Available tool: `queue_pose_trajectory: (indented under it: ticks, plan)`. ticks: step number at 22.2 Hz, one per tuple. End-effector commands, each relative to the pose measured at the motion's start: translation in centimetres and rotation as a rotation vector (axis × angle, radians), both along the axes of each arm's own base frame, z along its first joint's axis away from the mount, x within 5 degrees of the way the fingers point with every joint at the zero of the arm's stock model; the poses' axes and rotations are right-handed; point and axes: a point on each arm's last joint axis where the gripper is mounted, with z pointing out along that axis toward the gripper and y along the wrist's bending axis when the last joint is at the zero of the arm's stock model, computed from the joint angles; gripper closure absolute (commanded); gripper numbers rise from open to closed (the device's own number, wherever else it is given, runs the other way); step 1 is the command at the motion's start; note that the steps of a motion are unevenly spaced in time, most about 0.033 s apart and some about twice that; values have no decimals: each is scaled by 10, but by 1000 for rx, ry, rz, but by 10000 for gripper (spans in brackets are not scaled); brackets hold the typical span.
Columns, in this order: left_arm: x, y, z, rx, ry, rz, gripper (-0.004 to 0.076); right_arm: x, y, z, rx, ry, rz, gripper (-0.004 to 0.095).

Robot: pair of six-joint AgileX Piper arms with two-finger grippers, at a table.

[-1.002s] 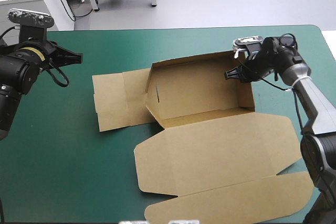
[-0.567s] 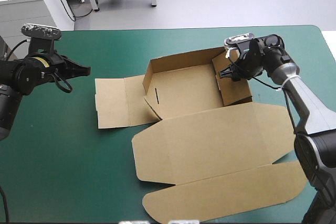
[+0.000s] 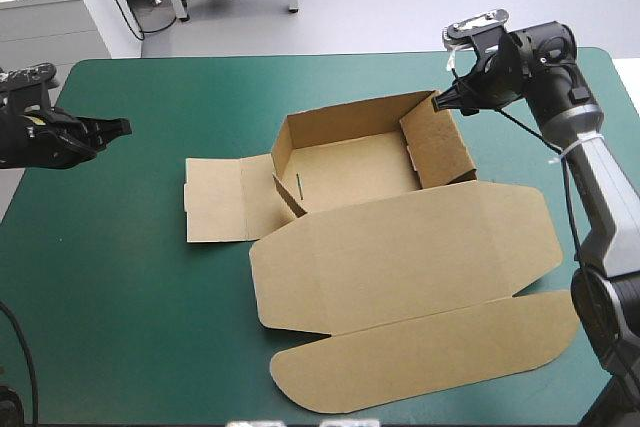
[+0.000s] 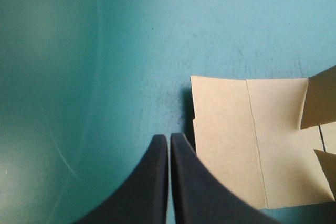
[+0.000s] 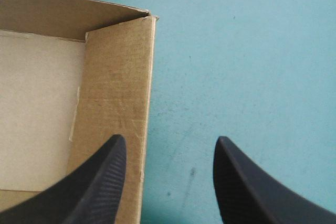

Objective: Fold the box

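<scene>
Box [image 3: 350, 162] is found mid-way across the table [image 3: 130, 327], long axis running left edge to right edge: smooth brown board, far and right walls raised, lid [image 3: 400, 257] flat toward the near edge. The right gripper [image 3: 441, 104], fingers parted, is held just over the right wall [image 3: 440, 147], the nearer arm. The left gripper [image 3: 122, 127], pressed together, is seen near the left edge, the flat left flap [image 3: 215, 199] ahead.

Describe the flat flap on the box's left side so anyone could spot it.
On the teal-green table, the brown box sits near the middle. Its left flap lies flat outside the raised walls, small and squarish, unlike the big rounded lid.
</scene>
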Motion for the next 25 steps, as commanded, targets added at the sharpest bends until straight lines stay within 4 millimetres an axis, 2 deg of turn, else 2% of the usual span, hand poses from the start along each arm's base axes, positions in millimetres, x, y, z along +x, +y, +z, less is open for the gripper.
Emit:
queue_pose_trajectory:
  ticks: [1, 2, 4, 8, 10, 13, 16, 17, 18, 20, 25]
  plan:
    - [-9, 0, 15, -40, -52, -3, 724, -1, 4, 19, 82, -111, 13, 436]
    - [-10, 0, 15, -42, -43, -6, 724, 3, 5, 13, 89, -99, 15, 436]
    - [-14, -2, 12, -19, 11, -59, 733, 22, 9, -17, 72, -23, 12, 436]
    - [-16, -2, 10, -13, 41, -76, 733, 44, 11, -62, 3, 96, 25, 436]
    - [-16, -2, 10, -8, 41, -82, 733, 52, 12, -81, -18, 147, 22, 436]
    - [-17, -2, 10, 4, 44, -94, 732, 58, 19, -100, 39, 204, 27, 436]
    - [-17, -2, 10, 15, 41, -106, 732, 57, 21, -106, 57, 245, 28, 499]
    - [-17, -2, 10, 15, 41, -106, 733, 56, 20, -107, 54, 262, 27, 593]
    - [-17, -2, 10, 15, 41, -106, 733, 54, 19, -107, 42, 282, 25, 758]
    - [-17, -2, 10, 15, 41, -106, 732, 52, 19, -106, 41, 303, 19, 924]
    - [-17, -2, 10, 15, 41, -106, 733, 49, 18, -99, 42, 335, 3, 927]
